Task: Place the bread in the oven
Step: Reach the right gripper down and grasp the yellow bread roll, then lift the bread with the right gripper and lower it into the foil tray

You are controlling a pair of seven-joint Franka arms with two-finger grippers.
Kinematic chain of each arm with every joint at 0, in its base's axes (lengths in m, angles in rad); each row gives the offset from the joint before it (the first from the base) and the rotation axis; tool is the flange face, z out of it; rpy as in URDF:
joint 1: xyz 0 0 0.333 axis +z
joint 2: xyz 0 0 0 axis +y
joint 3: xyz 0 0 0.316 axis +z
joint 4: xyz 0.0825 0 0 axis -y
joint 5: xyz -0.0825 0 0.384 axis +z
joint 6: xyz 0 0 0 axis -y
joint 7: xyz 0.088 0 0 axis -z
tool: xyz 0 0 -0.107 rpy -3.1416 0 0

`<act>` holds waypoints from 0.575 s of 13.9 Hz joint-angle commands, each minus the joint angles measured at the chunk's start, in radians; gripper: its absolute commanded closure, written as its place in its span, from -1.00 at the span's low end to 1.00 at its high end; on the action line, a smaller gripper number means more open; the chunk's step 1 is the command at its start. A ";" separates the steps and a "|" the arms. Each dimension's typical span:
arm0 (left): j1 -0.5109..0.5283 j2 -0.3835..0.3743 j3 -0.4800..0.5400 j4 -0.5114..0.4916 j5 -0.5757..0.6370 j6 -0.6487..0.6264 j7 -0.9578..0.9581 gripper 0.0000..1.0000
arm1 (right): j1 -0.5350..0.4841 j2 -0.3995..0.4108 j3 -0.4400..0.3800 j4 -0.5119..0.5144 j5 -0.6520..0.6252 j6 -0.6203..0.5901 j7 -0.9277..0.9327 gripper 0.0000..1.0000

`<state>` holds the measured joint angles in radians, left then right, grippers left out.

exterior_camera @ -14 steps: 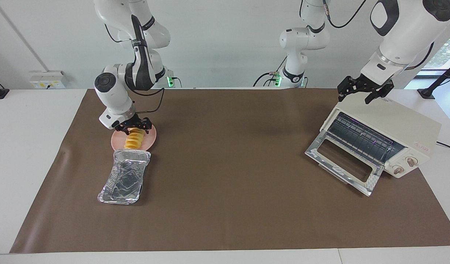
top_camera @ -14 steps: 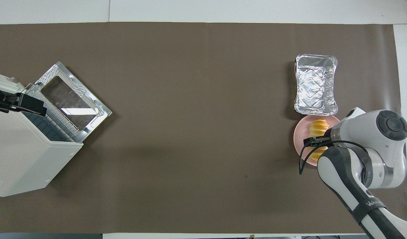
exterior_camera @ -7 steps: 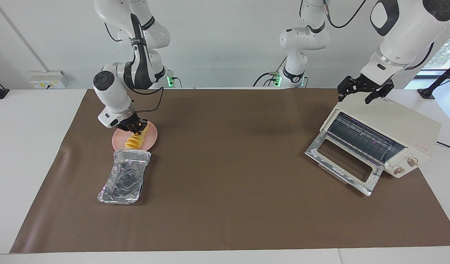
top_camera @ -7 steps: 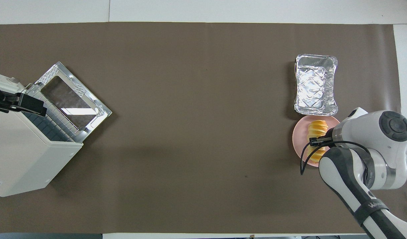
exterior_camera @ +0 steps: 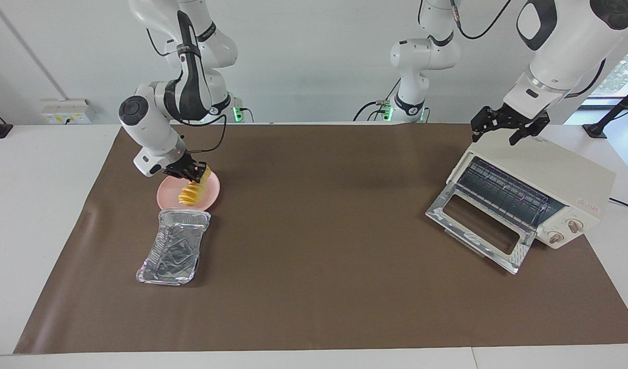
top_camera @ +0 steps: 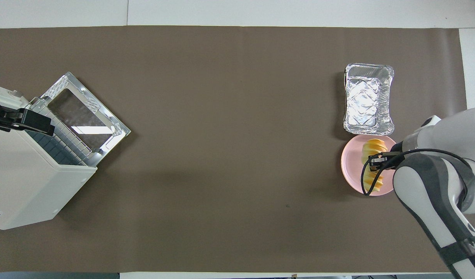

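Right gripper (exterior_camera: 195,174) low over the pink plate (exterior_camera: 166,195) at the right arm's end of the desk (exterior_camera: 314,287). Jaws clenched on the bread (exterior_camera: 191,192), gripping it about midway along. The loaf sits tilted: the end nearer the robots looks raised off the plate, while the end farther from the robots points down toward the plate; whether that end touches the plate, cannot tell. In the overhead view the gripper (top_camera: 378,161) crosses the loaf (top_camera: 373,149) about midway, with yellow slices showing on both sides of the black fingers.

Foil tray (exterior_camera: 174,247) lies on the brown mat (exterior_camera: 314,307) just beside the plate, farther from the robots, its short edge close to the plate's rim. Tray holds nothing visible.

Oven (exterior_camera: 555,177) stands at the left arm's end of the desk, turned at an angle. Its door (exterior_camera: 478,228) is dropped fully open, glass pane lying nearly flat in front of the cavity, wire rack (exterior_camera: 503,192) visible inside. Two knobs on the front panel beside the door. Oven and bread are well apart, with open mat between them.

Left gripper (exterior_camera: 508,125) hangs over the oven's top edge, above the middle of the front opening. Jaws released, fingers spread wide, holding nothing. This arm waits.
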<state>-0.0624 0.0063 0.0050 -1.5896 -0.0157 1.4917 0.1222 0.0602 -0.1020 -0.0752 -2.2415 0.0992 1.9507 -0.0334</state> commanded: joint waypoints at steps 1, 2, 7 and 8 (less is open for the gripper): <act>0.013 -0.026 -0.011 -0.030 0.007 0.016 0.014 -1.00 | -0.002 -0.011 0.003 0.121 0.005 -0.122 0.017 0.86; 0.013 -0.026 -0.011 -0.030 0.007 0.016 0.014 -1.00 | -0.002 0.001 0.003 0.158 -0.004 -0.124 0.014 0.86; 0.013 -0.026 -0.011 -0.030 0.007 0.016 0.014 -1.00 | -0.017 0.146 -0.004 0.325 -0.004 -0.033 -0.042 0.84; 0.013 -0.026 -0.011 -0.029 0.007 0.016 0.014 -1.00 | -0.029 0.195 -0.005 0.374 -0.006 -0.032 -0.071 0.84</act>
<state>-0.0624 0.0063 0.0050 -1.5896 -0.0157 1.4917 0.1222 0.0577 -0.0277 -0.0803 -1.9859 0.0952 1.9131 -0.0469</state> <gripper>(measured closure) 0.000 0.916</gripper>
